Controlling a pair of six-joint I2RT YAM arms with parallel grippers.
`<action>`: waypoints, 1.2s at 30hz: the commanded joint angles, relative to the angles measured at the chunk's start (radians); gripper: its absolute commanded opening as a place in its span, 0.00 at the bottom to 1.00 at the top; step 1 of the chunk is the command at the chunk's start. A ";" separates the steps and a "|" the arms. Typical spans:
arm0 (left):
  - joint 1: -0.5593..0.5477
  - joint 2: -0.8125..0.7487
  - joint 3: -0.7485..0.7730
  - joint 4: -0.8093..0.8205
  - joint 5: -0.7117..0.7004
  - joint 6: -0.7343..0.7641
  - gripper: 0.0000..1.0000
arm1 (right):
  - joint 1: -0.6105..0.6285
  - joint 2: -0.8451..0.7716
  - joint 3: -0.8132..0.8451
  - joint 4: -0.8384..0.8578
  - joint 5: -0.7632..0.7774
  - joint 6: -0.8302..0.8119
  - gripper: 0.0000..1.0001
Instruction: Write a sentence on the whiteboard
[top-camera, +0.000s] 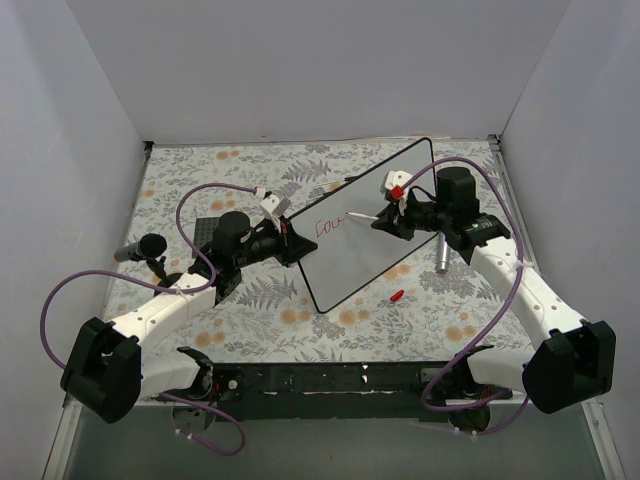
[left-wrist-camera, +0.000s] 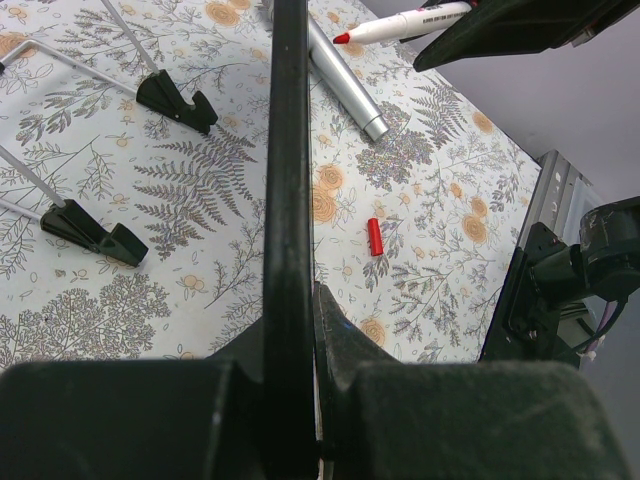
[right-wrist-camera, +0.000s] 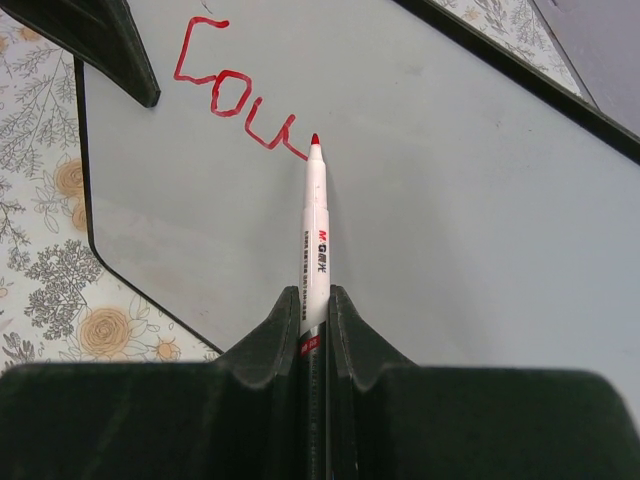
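We are pinching the marker (right-wrist-camera: 316, 225) in our right gripper (right-wrist-camera: 313, 305), its tip pointing at the sentence's (right-wrist-camera: 232, 92) last letter; the whiteboard (right-wrist-camera: 450, 220) is lying toward the right arm. Our left gripper (left-wrist-camera: 296, 335) is clamping its rim.

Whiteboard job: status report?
Left claw shut on whiteboard rim. Right claw shut on red marker, tip at last stroke. Sentence reads "Cou" only. Red cap loose beside board.

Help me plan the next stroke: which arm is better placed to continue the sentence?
Right. The right gripper holds the marker, its tip at the end of the red letters on the whiteboard; the left gripper is clamped on the board's edge.
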 joint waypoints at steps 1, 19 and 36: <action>-0.003 -0.020 0.020 -0.014 0.039 0.051 0.00 | -0.004 0.005 0.008 0.036 -0.016 -0.012 0.01; -0.003 -0.024 0.018 -0.014 0.043 0.047 0.00 | -0.004 -0.024 -0.016 0.039 -0.044 -0.005 0.01; -0.003 -0.020 0.012 -0.008 0.046 0.043 0.00 | -0.017 -0.039 -0.032 0.036 -0.058 -0.005 0.01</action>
